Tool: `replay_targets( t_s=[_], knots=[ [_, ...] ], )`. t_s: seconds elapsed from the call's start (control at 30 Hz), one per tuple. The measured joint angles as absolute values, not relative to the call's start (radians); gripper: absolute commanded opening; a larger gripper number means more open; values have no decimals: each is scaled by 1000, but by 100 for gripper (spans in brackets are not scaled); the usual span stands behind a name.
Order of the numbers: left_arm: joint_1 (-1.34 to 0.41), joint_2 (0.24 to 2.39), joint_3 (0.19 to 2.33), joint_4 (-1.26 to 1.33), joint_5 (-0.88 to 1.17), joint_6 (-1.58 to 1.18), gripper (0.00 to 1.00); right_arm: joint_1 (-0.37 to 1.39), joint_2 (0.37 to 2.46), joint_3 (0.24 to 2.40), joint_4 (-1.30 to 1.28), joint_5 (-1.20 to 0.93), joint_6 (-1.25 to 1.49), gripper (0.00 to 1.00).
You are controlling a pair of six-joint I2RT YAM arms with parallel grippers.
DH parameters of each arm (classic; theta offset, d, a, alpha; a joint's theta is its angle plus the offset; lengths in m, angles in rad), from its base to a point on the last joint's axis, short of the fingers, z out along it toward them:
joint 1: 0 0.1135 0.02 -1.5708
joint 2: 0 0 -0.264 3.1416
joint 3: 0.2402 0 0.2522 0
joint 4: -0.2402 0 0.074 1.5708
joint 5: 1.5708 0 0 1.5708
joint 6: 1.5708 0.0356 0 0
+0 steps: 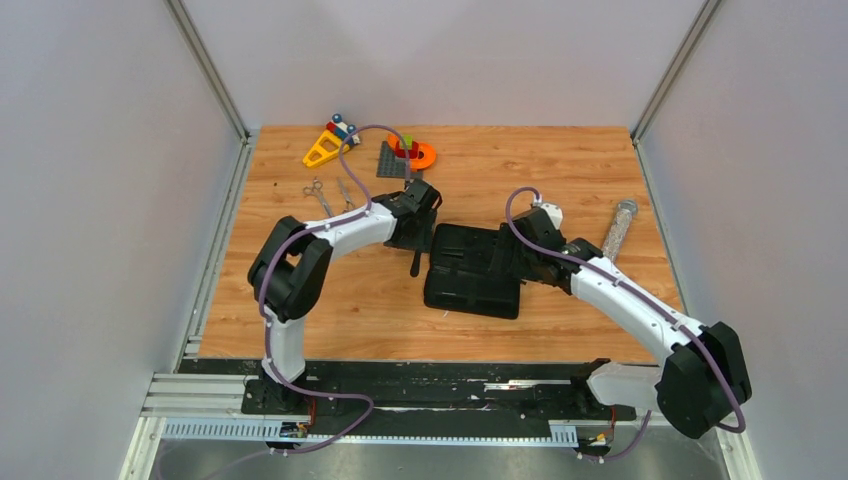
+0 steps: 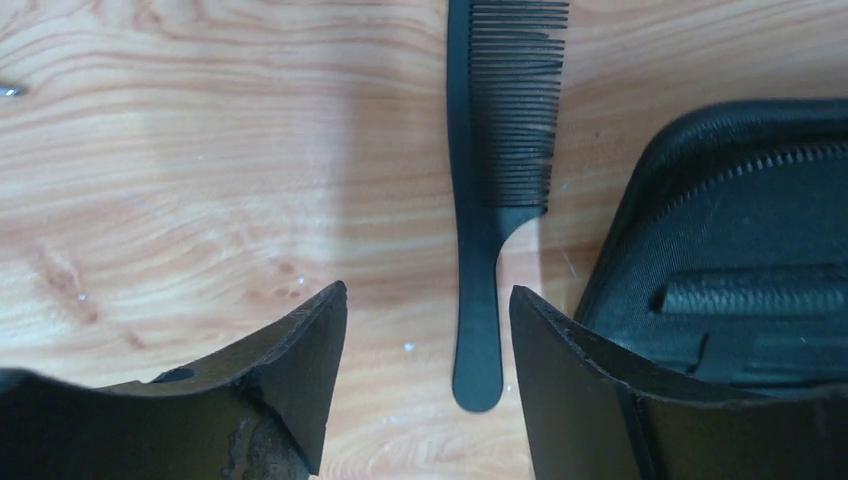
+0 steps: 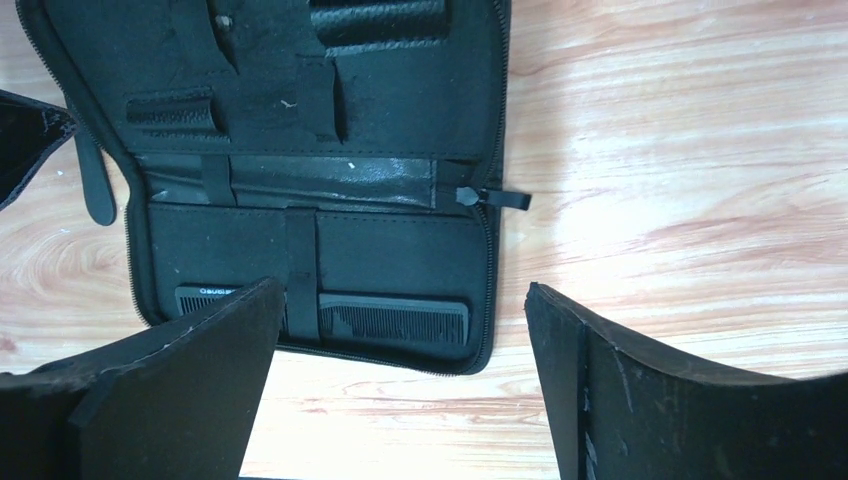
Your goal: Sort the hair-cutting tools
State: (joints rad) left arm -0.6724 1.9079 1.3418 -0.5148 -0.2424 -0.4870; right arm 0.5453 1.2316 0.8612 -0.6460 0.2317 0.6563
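- Black comb [image 2: 475, 200]: flat on the wooden table [image 1: 330, 310], just beside the left edge of the open black zip case [image 3: 395, 245]; teeth face the case, and the handle lies between the left gripper's fingers
- Scissors A [image 1: 318, 192] and scissors B [image 1: 345, 190]: side by side on the table's far left, well apart from the case
- Left gripper [image 2: 428, 295]: over the comb handle, jaws spread and grasping nothing
- Second comb [image 3: 395, 320]: stowed under a strap inside the case
- Right gripper [image 3: 402, 288]: over the case's right side, jaws wide and empty
- Toy blocks [image 1: 410, 152]: at the far edge
- Glittery tube [image 1: 620, 228]: on the table, right of the case
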Motion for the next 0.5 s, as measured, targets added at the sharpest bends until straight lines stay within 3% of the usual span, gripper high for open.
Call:
replay_targets(
  t_s=[0.27,0.5],
  knots=[
    [-672,2053,1483,-572,-237,-456,54,515,1195,861,-646,261,613,95],
    [-672,2056,1481,-579,-202,-455,30,486,1165,861,-646,263,606,95]
  ],
)
